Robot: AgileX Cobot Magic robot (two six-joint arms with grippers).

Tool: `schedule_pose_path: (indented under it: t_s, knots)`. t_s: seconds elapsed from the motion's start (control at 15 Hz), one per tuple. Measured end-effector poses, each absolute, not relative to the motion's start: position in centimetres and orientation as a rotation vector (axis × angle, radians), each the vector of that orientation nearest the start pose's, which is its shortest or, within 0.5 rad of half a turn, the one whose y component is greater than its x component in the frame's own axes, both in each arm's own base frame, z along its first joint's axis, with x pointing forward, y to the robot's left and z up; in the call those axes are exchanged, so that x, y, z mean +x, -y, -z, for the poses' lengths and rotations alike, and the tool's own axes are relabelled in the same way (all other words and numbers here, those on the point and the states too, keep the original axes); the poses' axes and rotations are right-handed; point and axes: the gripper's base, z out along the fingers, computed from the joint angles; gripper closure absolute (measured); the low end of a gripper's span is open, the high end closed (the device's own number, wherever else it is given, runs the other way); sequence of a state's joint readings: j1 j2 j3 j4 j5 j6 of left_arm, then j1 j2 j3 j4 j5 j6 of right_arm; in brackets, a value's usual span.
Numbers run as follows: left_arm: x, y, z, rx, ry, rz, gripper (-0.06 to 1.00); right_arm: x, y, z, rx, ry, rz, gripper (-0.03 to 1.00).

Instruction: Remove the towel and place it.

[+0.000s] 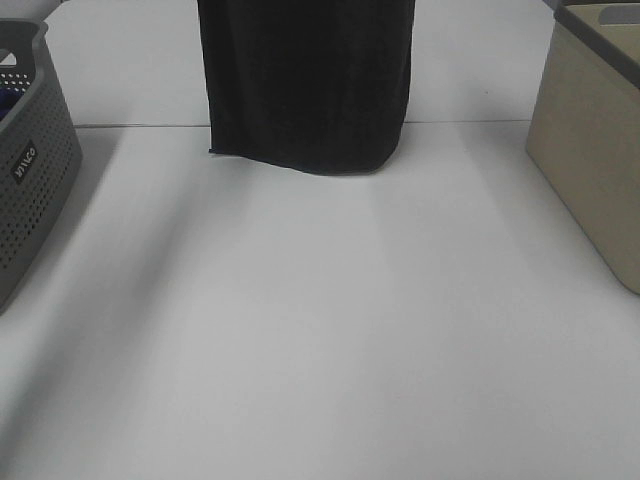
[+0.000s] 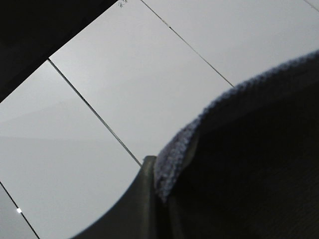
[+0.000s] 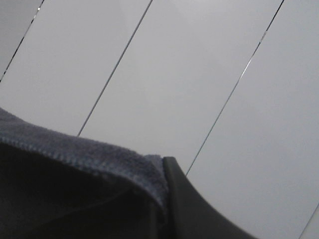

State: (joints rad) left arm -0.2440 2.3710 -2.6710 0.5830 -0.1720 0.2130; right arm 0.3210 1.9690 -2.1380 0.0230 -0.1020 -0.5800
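Your left gripper (image 2: 155, 175) is closing tightly on the towel (image 2: 249, 164). The left finger (image 2: 132, 214) is showing as a dark blade, and the thick terry hem is bulging out just beside its tip. Your right gripper (image 3: 166, 174) is also clamping the towel. The right finger (image 3: 192, 209) is pressing against the hem, and the dark cloth is spreading away from it. Behind both grips, pale panels with thin seams are filling the wrist views.

In the high view, the towel is hanging at 12 o'clock as a broad, near-black sheet, and its top is running out of the picture. Its lower edge is curving just above the far part of the white table (image 1: 320, 330). I cannot tell if it is touching the surface. A grey perforated basket (image 1: 35, 190) is standing at 9 o'clock and a beige basket (image 1: 590, 160) at 3 o'clock. Both are well apart from the towel.
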Motion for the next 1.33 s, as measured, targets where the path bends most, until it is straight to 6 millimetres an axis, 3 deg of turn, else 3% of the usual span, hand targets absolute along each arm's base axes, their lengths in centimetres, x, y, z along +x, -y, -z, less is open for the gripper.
schedule_pose_path:
  t_s: [0.33, 0.67, 0.8, 0.93, 1.2, 1.33]
  knots:
    - [51.8, 13.4, -44.7, 0.568, -0.951, -0.409, 0.94, 45.2, -15.0, -47.1, -0.514, -1.18, 0.161, 0.95]
    - [52.8, 14.1, -41.6, 0.517, -1.291, -0.342, 0.94, 45.4, -15.5, -44.8, -0.554, -1.435, 0.016, 0.95]
    - [51.2, 16.0, -40.7, 0.532, -1.573, -0.314, 0.94, 44.2, -15.4, -44.8, -0.574, -1.589, -0.072, 0.95]
    - [48.1, 16.8, -42.2, 0.576, -1.761, -0.287, 0.94, 42.4, -15.0, -45.5, -0.591, -1.701, -0.12, 0.95]
    - [42.5, 14.9, -46.1, 0.556, -1.998, -0.274, 0.94, 39.0, -14.2, -47.2, -0.619, -1.838, -0.174, 0.95]
    - [39.8, 14.0, -48.7, 0.485, -2.014, -0.197, 0.94, 36.6, -13.5, -48.5, -0.641, -1.903, -0.198, 0.95]
